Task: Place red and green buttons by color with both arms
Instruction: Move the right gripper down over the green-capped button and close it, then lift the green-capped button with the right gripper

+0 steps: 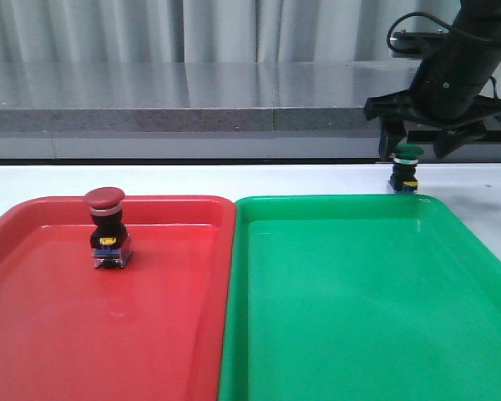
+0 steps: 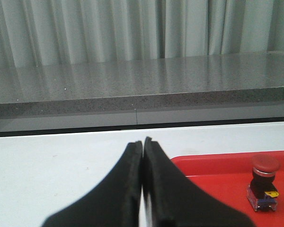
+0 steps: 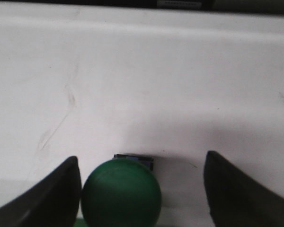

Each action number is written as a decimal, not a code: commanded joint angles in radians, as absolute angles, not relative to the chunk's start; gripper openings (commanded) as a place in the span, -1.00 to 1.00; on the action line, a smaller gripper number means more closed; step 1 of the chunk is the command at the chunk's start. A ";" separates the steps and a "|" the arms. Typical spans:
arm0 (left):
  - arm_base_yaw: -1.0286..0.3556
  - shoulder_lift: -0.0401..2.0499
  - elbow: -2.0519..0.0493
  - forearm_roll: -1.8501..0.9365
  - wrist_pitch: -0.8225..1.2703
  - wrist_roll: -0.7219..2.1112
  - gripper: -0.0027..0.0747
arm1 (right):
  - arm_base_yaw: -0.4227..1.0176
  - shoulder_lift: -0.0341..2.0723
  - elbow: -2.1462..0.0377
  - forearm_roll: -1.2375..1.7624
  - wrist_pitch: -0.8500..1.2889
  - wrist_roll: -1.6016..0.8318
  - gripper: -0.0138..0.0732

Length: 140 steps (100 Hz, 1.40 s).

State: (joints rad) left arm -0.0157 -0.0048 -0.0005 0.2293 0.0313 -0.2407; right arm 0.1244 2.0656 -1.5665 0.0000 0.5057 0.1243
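The red button [image 1: 109, 228] stands upright inside the red tray [image 1: 33, 334], toward the middle of its far side; the left wrist view shows this red button [image 2: 264, 182] too. The green button [image 1: 407, 168] stands on the white table just behind the green tray's [image 1: 359, 334] far rim. My right gripper [image 1: 417, 149] hovers over it, open, fingers on either side of the green cap [image 3: 121, 194]; one finger [image 3: 57, 194] sits next to the cap, the other finger [image 3: 236, 189] stands well apart. My left gripper [image 2: 143, 142] is shut with nothing in it, over the white table beside the red tray [image 2: 217, 165].
The two trays lie side by side and fill the near part of the table. A grey stone ledge [image 1: 192, 117] and curtains run behind the white table [image 1: 234, 180]. Black cables [image 1: 417, 38] trail off the right arm.
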 commanded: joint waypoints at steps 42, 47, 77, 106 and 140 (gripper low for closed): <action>-0.016 -0.039 0.027 0.224 -0.045 -0.243 -0.98 | 0.125 2.011 -1.619 0.011 0.473 0.115 -0.15; -0.016 -0.039 0.027 0.224 -0.045 -0.243 -0.98 | 0.125 2.008 -1.636 0.011 0.490 0.115 -0.15; -0.016 -0.039 0.027 0.224 -0.045 -0.243 -0.98 | 0.150 1.961 -1.824 0.011 0.765 0.109 -0.15; -0.016 -0.039 0.027 0.224 -0.045 -0.243 -0.98 | 0.218 1.894 -1.871 0.010 0.891 0.100 -0.15; -0.016 -0.039 0.027 0.224 -0.045 -0.243 -0.98 | 0.307 1.834 -1.788 -0.062 0.890 0.180 -0.15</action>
State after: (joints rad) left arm -0.0157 -0.0048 -0.0005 0.2293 0.0313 -0.2407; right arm 0.2883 1.9174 -1.8004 -0.0108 0.9427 0.1423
